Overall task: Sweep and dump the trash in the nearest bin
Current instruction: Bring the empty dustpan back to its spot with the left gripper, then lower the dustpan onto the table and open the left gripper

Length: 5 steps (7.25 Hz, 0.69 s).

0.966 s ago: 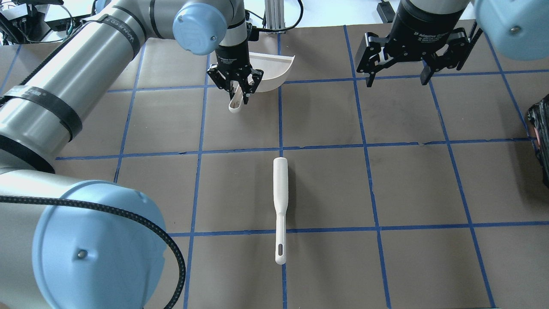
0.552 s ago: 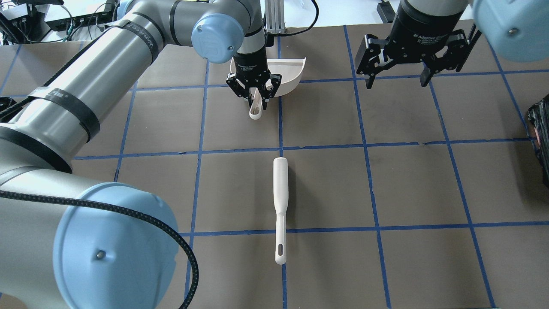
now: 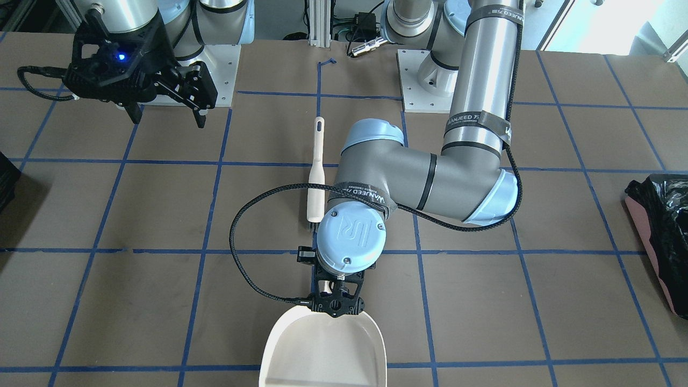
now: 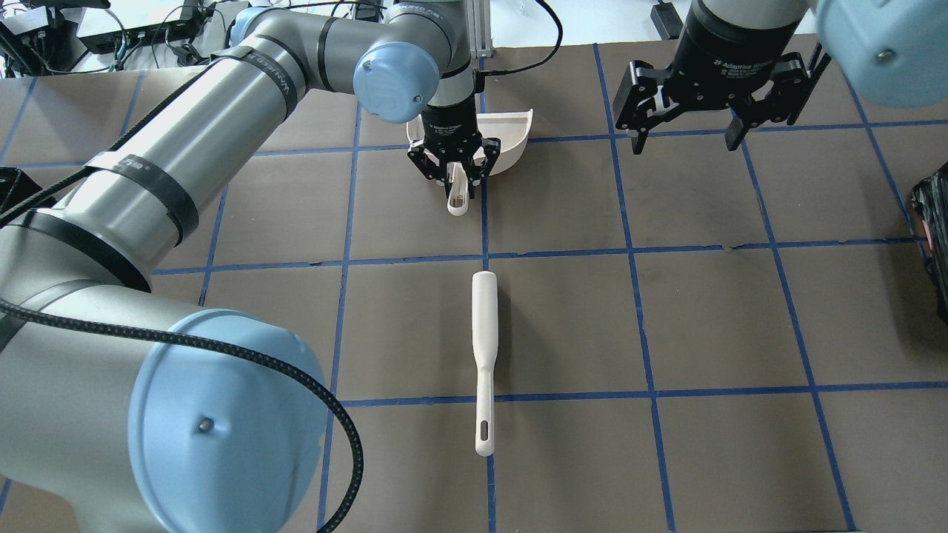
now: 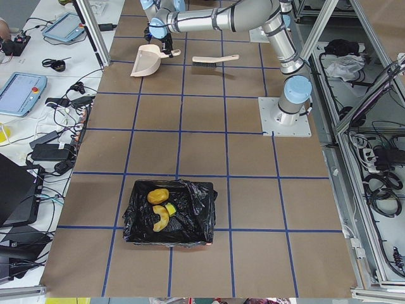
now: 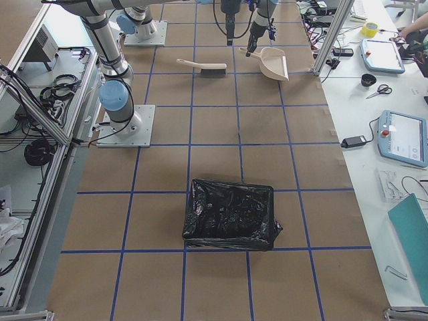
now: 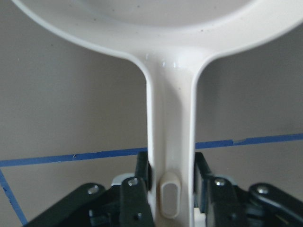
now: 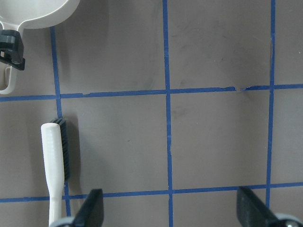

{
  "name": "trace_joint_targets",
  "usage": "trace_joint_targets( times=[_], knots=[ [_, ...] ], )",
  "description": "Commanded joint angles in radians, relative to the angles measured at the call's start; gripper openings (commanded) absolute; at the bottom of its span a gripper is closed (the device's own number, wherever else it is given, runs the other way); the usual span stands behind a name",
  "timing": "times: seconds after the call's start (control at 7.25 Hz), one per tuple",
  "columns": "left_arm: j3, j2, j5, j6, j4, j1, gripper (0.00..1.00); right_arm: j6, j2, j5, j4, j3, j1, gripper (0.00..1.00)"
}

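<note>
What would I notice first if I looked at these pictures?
The big grey left arm stretches right across the table, and its left gripper is shut on the handle of a cream dustpan at the far side. A white brush lies alone in the middle. In the exterior left view, three bits of trash sit inside the bin with its black bag.
</note>
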Motion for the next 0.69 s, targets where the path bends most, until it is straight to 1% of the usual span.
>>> trace_joint_targets(
  times=[0.0, 0.28, 0.55],
  knots=[
    [0.001, -0.008, -0.015, -0.009, 0.018, -0.010, 0.00, 0.002, -0.005, 0.002, -0.001, 0.008, 0.000, 1.00],
    [-0.004, -0.013, -0.014, -0.043, 0.018, -0.038, 0.00, 0.000, -0.008, 0.002, -0.001, 0.013, 0.000, 1.00],
    [-0.007, -0.010, 0.000, -0.015, 0.018, -0.038, 0.00, 0.000, -0.008, 0.000, -0.001, 0.013, -0.001, 1.00]
  ],
)
